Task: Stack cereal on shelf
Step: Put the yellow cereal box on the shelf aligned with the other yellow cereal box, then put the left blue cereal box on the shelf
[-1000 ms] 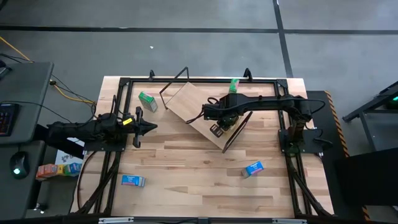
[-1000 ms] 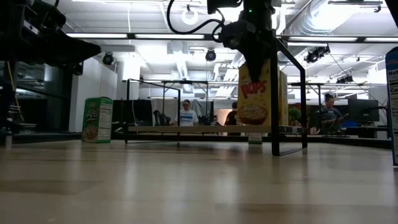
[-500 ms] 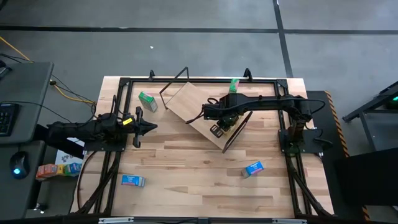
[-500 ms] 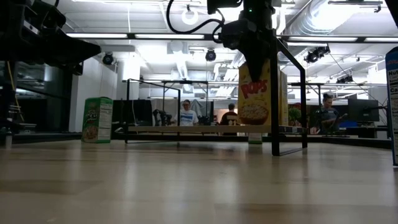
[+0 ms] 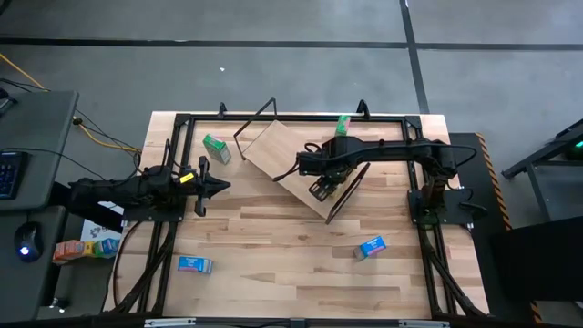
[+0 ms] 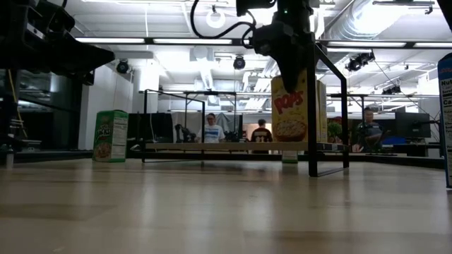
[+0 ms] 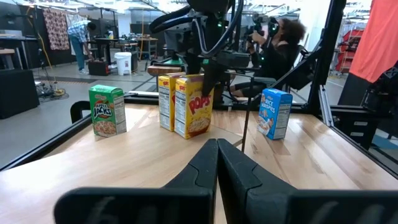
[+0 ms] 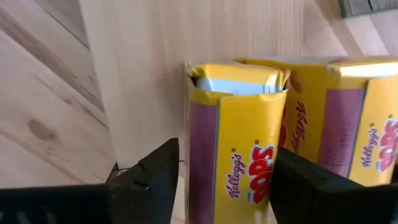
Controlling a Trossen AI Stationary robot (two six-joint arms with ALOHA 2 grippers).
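Yellow cereal box point(image 8: 239, 140) between right gripper point(image 8: 227, 180) jaws, base hidden, left gripper point(image 7: 217, 163) jaws closed, empty.

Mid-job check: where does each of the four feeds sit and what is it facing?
High: overhead, straight down; both arms, shelf.
Low: tabletop height, facing the room; right gripper on a yellow box.
Left wrist: behind shut left gripper, facing the boxes.
Right wrist: above that yellow box, fingers flanking it.
Shared: the yellow box.
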